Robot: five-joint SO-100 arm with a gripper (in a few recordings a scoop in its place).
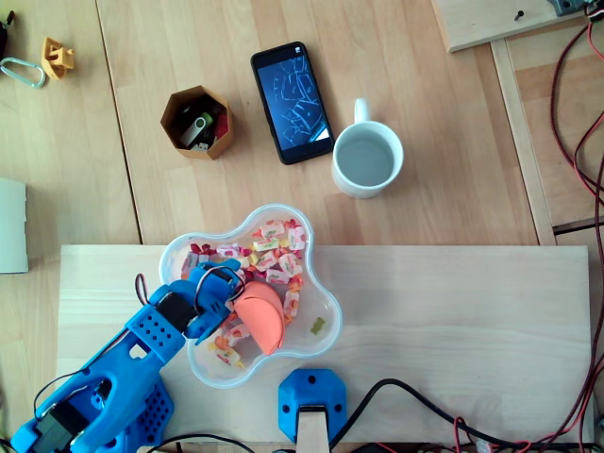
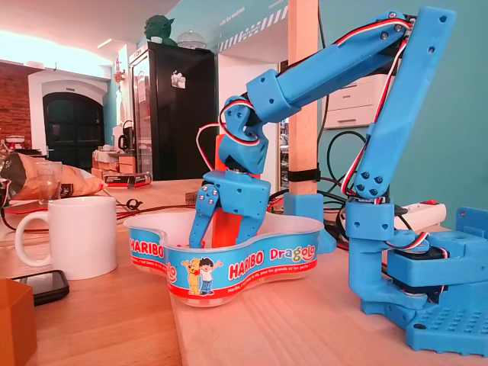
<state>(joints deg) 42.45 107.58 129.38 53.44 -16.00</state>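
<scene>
A clear, wavy-edged Haribo tub (image 1: 330, 316) (image 2: 252, 263) holding several wrapped candies (image 1: 274, 241) sits on a pale wooden board. My blue arm reaches in from the lower left of the overhead view, and from the right in the fixed view. The gripper (image 1: 241, 307) (image 2: 213, 236) points down into the tub, its tips among the candies. It has two blue fingers, and they stand apart. Whether a candy lies between the tips is hidden by the tub wall and an orange piece by the gripper.
A white mug (image 1: 367, 159) (image 2: 72, 236), a dark phone (image 1: 292, 102) (image 2: 34, 284) and an orange hexagonal cup (image 1: 197, 123) with a USB stick stand beyond the board. A blue stand with a wooden post (image 1: 311, 401) (image 2: 303, 152) sits beside the tub. Cables (image 1: 576, 142) run along the right.
</scene>
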